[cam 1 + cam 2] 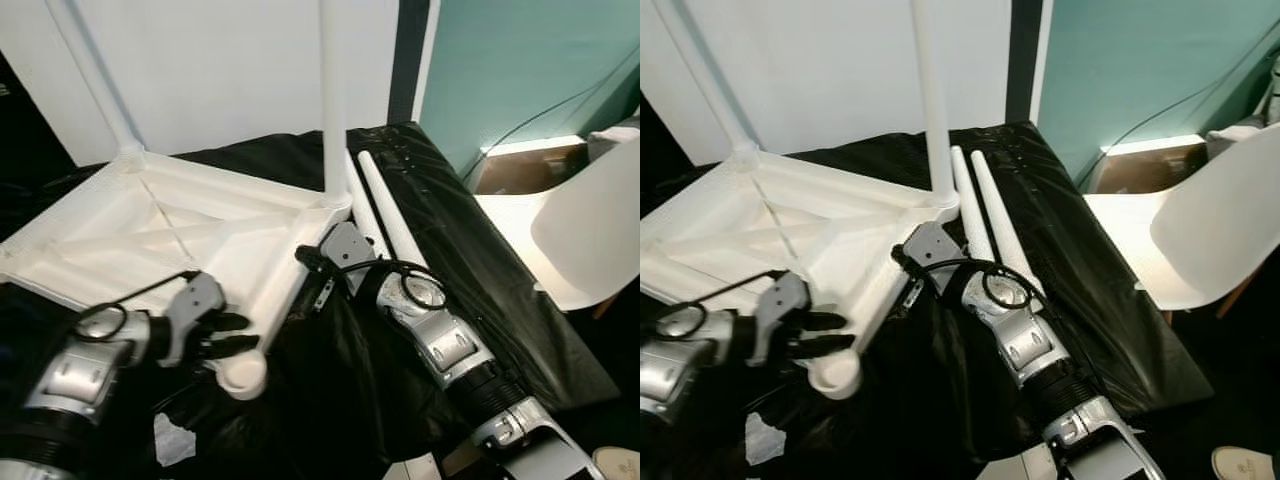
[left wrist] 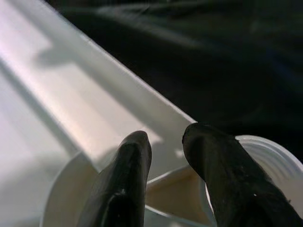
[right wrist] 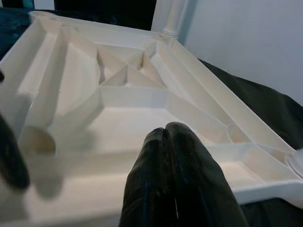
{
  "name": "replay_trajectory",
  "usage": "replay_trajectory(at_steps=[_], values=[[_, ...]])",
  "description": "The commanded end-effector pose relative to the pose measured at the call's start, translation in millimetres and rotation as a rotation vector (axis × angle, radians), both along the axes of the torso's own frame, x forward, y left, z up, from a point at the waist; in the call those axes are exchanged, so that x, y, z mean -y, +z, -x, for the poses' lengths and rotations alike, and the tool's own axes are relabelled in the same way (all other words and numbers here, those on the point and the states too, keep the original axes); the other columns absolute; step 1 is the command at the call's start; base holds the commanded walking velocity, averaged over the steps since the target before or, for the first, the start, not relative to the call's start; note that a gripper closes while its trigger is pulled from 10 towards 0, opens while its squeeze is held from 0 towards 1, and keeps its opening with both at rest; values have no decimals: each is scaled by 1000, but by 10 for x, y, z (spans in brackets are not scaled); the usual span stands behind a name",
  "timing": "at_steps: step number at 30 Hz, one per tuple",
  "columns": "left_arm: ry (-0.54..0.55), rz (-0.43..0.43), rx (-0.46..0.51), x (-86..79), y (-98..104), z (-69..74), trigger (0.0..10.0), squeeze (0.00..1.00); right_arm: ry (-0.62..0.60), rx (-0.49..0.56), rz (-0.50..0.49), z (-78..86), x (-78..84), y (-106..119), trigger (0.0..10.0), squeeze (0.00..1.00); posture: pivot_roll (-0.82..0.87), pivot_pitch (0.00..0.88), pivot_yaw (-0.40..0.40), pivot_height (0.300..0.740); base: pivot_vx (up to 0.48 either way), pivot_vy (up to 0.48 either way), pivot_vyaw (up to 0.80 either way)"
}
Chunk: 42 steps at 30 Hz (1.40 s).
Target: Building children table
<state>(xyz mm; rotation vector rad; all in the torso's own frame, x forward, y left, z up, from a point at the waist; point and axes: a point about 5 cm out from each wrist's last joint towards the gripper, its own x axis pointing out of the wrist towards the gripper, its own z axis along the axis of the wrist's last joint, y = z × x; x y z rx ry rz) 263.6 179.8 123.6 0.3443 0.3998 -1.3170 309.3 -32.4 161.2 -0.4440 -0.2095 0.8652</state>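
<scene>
The white tabletop lies upside down on a black cloth, ribs facing up. Two white legs stand upright in its corners, one at the far left and one at the right. Two loose legs rest on the cloth beside the right corner. My left gripper is open, its fingertips just over the empty round socket at the near corner. My right gripper is shut and empty, tips against the tabletop's near right edge.
A white chair stands to the right of the black-covered surface. A white wall rises behind the tabletop and a teal wall at the back right. A white scrap lies on the cloth near my left arm.
</scene>
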Motion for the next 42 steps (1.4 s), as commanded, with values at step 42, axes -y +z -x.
replay_trajectory(at_steps=[42], values=[[-30, -165, -64, -519, 174, -105, 10000, 0, -9, -4, -2, 3, -6, -4, 10000, 0, -8, 0, 45, 740, 0, 0, 0]])
